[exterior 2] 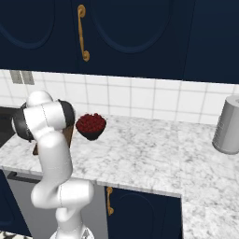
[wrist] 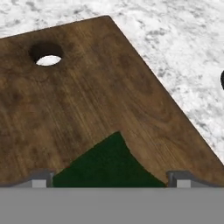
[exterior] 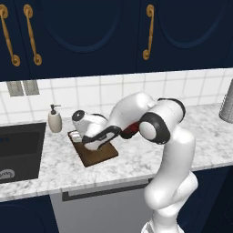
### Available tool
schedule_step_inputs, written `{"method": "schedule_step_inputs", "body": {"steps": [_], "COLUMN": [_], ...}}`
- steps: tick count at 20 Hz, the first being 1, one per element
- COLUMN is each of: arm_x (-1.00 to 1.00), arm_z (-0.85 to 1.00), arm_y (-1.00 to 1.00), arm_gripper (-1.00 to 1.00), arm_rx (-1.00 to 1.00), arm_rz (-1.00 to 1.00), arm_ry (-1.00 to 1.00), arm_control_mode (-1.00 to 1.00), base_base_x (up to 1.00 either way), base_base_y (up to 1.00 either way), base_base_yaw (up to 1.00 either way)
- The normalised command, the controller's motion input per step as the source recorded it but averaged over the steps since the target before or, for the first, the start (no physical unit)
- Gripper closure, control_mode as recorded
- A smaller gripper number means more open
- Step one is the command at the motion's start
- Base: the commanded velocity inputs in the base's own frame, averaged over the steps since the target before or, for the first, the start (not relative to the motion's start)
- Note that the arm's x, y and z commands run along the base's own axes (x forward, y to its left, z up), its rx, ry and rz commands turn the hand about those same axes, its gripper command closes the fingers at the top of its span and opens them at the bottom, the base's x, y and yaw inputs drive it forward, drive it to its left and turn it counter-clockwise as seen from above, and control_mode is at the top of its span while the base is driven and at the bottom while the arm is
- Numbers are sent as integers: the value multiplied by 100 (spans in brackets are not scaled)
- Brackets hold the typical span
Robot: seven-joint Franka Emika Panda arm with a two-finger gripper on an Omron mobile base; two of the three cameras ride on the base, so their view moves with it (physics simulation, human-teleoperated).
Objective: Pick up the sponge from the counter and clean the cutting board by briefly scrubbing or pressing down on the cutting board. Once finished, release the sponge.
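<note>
Hand view, nearest first: two small grey fingertips (wrist: 42, 179) rise at the bottom edge, set wide apart, with the dark green scrub top of the sponge (wrist: 107, 164) lying flat on the cutting board (wrist: 87, 92) in the gap between them. The gripper (wrist: 110, 180) stands spread to its widest and neither tip appears to press the sponge's sides; whether they graze it cannot be told at this angle. The sponge sits directly ahead of the open jaws, centred between them, its green face narrowing to a point that aims away from the hand toward the middle of the board. Beyond it, the dark wood grain runs on to the small round hole (wrist: 47, 57) near the far edge, and past the board's rounded corner the marbled counter (wrist: 175, 48) spreads out.

Left base view shows the white arm bent low over the board (exterior: 98, 156), which lies just beside the sink (exterior: 18, 150), a soap bottle (exterior: 55, 119) standing behind it against the tiled wall. A bowl of red fruit (exterior 2: 91, 125) sits farther along the counter in the right base view, a grey canister (exterior 2: 228, 125) well apart at the far end.

By the look of things the sponge is still to be gripped on the board, so the task appears not yet near its end. Any withdrawal would call for a straight pull back along the hand's own line, away from the sponge, so the spread tips clear its sides without dragging it.
</note>
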Motion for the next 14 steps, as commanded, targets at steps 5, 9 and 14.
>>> {"method": "schedule_step_inputs", "body": {"steps": [5, 9, 14], "arm_x": [-64, -41, -67], "arm_z": [-28, -14, 0], "arm_y": [-64, -68, -49], "arm_gripper": [-100, -100, -100], "arm_rx": [12, 14, 9], "arm_rz": [20, 17, 14], "arm_ry": [-7, 0, 0], "arm_control_mode": [-100, -100, -100], "base_base_x": [0, 0, 0], "base_base_y": [0, 0, 0], "base_base_yaw": [0, 0, 0]}}
